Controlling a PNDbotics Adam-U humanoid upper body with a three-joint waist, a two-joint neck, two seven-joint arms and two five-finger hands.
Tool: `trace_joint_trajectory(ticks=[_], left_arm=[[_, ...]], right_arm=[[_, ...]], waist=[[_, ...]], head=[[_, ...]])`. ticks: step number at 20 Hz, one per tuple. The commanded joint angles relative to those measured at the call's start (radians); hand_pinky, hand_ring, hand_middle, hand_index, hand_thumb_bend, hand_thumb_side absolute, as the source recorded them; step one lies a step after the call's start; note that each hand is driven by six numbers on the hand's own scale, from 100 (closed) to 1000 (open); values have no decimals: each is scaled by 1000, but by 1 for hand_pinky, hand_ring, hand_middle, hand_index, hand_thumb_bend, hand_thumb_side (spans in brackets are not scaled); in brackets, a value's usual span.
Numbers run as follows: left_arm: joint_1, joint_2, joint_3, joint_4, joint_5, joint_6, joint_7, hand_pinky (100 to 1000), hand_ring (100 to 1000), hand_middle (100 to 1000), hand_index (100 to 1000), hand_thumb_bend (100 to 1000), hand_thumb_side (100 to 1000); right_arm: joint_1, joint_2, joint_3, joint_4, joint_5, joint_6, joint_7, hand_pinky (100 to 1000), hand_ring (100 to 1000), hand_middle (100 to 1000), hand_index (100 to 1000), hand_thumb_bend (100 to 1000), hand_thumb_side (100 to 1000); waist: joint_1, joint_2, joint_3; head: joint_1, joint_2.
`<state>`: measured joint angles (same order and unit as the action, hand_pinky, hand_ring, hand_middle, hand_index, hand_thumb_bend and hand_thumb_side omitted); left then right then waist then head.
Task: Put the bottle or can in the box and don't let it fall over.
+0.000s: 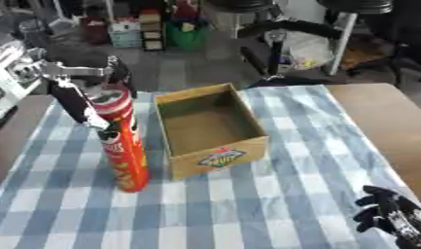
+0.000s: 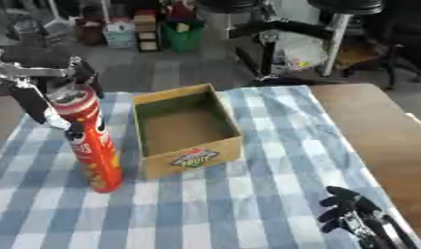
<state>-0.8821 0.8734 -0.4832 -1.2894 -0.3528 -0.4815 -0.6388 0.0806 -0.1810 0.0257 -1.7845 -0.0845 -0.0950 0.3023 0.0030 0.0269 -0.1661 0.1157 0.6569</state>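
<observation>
Left eye view shows our left hand (image 1: 81, 99) wrapped around the top of the can (image 1: 122, 141), fingers and thumb curled about its upper end near the lid. We hold it high so the lower part stays free to go down into the box (image 1: 215, 127) first. The can is a tall red tube, leaning slightly, its base at or just above the cloth (image 1: 273, 194) beside the box's left wall; we cannot tell whether it touches.

The box stands open-topped and empty in the middle of the checked cloth, near enough that we need only lift and shift right. Being tall and narrow, the can will tip easily, so we judge it must go in upright and rest flat before we let go.

Our right hand (image 2: 354, 214) idles at the lower right corner, fingers loosely bent and holding nothing.
</observation>
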Motion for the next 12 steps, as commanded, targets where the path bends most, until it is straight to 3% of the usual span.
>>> trace_joint_trajectory(ticks=[1, 5, 12], left_arm=[[-13, 40, 7, -12, 5, -257, -268, 145, 369, 425, 643, 130, 240], [-19, 44, 28, -18, 4, -248, -268, 111, 351, 407, 629, 100, 195], [-71, 39, 140, -10, 47, -181, -268, 100, 324, 389, 619, 100, 146]], right_arm=[[-6, -19, -2, -11, -9, -2, 2, 509, 577, 634, 829, 100, 663], [-5, -19, -3, -11, -10, -2, 1, 509, 577, 634, 829, 100, 663], [-4, -18, -3, -8, -10, -2, 0, 509, 577, 634, 829, 100, 664]], waist=[[0, -13, 0], [-1, -13, 0], [-2, -15, 1]], head=[[2, 0], [1, 0], [-2, 3]])
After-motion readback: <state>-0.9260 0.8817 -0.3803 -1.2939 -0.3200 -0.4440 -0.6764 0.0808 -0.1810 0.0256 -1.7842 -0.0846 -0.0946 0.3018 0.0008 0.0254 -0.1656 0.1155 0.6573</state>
